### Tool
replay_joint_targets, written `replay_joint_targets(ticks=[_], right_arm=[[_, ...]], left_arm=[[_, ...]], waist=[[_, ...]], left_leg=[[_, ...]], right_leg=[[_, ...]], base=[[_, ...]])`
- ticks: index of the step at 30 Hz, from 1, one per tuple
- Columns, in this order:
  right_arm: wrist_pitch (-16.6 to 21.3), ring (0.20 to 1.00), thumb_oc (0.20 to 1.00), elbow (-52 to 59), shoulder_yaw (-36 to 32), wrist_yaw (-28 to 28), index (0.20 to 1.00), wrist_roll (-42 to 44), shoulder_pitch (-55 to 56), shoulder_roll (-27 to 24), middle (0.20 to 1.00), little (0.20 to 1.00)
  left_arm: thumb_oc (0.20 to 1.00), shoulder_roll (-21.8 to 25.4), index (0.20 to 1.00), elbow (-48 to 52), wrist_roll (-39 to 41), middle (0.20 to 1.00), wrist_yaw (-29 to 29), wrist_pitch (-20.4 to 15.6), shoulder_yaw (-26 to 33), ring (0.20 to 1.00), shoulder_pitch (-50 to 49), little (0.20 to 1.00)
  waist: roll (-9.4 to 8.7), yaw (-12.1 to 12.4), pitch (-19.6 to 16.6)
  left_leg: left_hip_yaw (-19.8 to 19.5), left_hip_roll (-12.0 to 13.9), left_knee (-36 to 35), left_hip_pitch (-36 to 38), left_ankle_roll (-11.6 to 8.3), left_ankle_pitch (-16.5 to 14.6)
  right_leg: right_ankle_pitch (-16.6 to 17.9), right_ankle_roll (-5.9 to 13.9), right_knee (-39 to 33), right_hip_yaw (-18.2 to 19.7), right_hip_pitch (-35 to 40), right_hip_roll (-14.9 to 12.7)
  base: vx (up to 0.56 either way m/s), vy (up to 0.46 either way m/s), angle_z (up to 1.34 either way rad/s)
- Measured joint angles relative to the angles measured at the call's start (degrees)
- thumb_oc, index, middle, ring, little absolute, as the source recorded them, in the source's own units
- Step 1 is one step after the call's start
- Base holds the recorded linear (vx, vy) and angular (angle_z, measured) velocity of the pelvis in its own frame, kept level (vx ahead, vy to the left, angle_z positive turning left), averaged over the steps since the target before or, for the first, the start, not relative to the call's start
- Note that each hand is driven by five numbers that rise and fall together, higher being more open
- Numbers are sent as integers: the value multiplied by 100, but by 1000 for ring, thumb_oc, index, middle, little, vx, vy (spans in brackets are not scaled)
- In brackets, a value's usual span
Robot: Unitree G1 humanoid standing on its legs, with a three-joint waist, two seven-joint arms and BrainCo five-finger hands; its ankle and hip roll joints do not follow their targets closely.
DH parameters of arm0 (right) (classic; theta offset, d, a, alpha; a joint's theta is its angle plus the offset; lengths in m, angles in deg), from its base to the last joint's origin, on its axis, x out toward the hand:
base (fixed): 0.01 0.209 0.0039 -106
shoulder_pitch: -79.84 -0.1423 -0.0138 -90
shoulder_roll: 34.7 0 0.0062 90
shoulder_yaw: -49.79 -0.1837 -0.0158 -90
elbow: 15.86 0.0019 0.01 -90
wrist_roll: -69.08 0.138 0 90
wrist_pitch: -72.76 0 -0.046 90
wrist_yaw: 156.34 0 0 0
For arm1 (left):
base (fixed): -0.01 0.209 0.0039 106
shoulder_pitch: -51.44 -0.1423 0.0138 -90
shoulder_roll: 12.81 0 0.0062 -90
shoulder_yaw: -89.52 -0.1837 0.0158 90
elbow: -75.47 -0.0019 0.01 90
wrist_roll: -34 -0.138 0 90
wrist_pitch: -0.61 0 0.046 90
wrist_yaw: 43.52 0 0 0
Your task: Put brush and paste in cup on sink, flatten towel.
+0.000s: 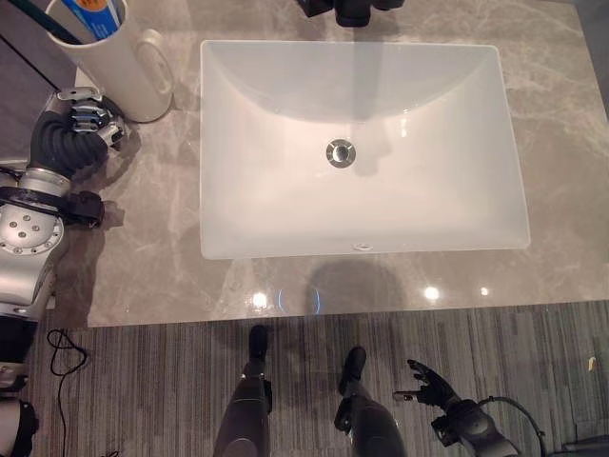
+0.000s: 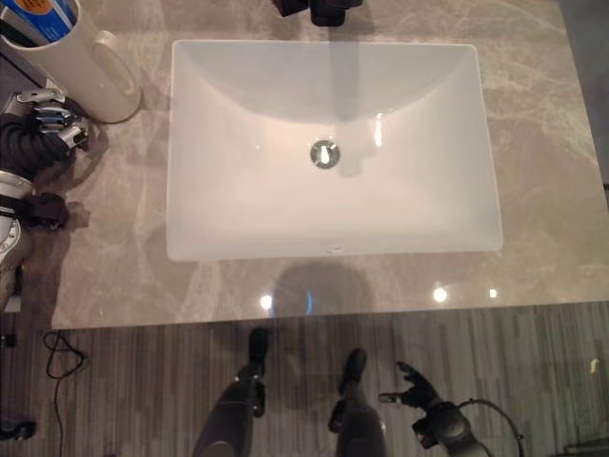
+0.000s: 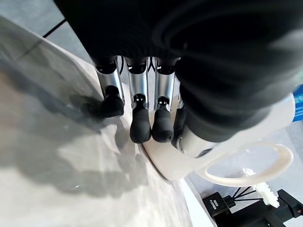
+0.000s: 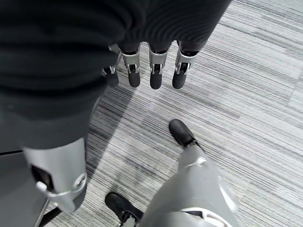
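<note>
**Cup stood at the far left corner with items inside, left hand beside it**

You had the white cup (image 1: 119, 62) on the grey marble counter (image 1: 143, 257), at the far left, just beside the left rim of the white sink (image 1: 362, 143). The cup stood upright and its handle (image 1: 157, 62) was turned toward the sink. Inside the cup you could see a tube with a blue and orange label (image 1: 95, 14), which looked like the paste, and a thin dark stick (image 1: 43, 21) leaning against the rim on the left side. I could not tell for sure if this stick was the brush.

The sink basin held nothing except the metal drain (image 1: 341, 152) in its middle. A dark faucet base (image 1: 352, 9) stood behind the far edge of the sink.

Your left hand (image 1: 81, 114) was on the counter just in front of the cup. In the left wrist view its fingers (image 3: 139, 125) pointed roughly level, with the dark tips near the base of the cup and at the counter surface. The fingers were not curled around anything, and the hand held nothing.

Your right hand (image 1: 428, 386) hung low over the striped grey floor (image 1: 533, 362), well apart from the counter. Its fingers (image 4: 156, 75) were spread and relaxed, and it was empty.
</note>
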Motion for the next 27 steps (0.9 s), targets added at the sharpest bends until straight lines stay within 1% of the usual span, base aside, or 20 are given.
replay_joint_targets(ticks=[2, 8, 11, 15, 19, 22, 27], right_arm=[[-3, 1000, 1000, 3, 5, -3, 1000, 1, -9, 0, 1000, 1000], [-10, 1000, 1000, 25, 57, -3, 1000, 1, -15, -4, 1000, 1000], [-11, 1000, 1000, 11, 73, -3, 1000, 1, -16, -5, 1000, 1000], [-13, 1000, 1000, 12, 99, -2, 1000, 1, -11, -5, 1000, 1000], [-15, 1000, 1000, 13, 98, -4, 1000, 3, -7, -9, 1000, 1000], [-11, 1000, 1000, 19, 122, -5, 1000, 3, -9, -8, 1000, 1000], [-13, 1000, 1000, 8, 178, -7, 1000, 4, -12, -8, 1000, 1000]], left_arm=[[200, -103, 200, -72, 2, 200, 104, -29, -4, 200, 83, 200], [200, -105, 200, -177, 1, 200, 221, -50, -23, 200, 308, 200], [200, -109, 200, -496, 1, 200, 272, -77, -204, 200, 617, 200], [200, -136, 200, -588, -5, 200, 327, -72, -236, 200, 721, 200], [200, -224, 200, -659, -1, 200, 481, -83, -236, 200, 897, 200], [200, -248, 200, -839, -4, 200, 538, -76, -385, 200, 1127, 200], [200, -301, 200, -885, -8, 200, 733, -89, -368, 200, 1130, 200]], waist=[[9, -36, 2], [12, -147, 3], [11, -160, 2], [14, -231, -6], [-11, -213, -115], [-27, -234, -126], [-66, -313, -172]], left_leg=[[16, -4, 6, -26, 4, -3], [126, 24, 138, -187, 42, -32], [200, 37, 158, -202, 46, -34], [220, 52, 157, -219, 54, -49], [306, 61, 187, -393, 59, -36], [321, 58, 191, -391, 61, -35], [337, 62, 185, -395, 61, -37]], right_leg=[[-6, -9, 40, 27, -64, -12], [15, -22, 105, 158, -259, -15], [30, -32, 160, 276, -349, -13], [35, -37, 188, 340, -416, -10], [86, -69, 197, 410, -621, 10], [95, -72, 197, 429, -629, 5], [97, -74, 198, 460, -660, 5]], base=[[5, 20, -6], [7, 6, -9], [-13, 8, -15], [57, -5, -7], [-1, 2, -7], [3, -3, -2], [8, -3, -2]])
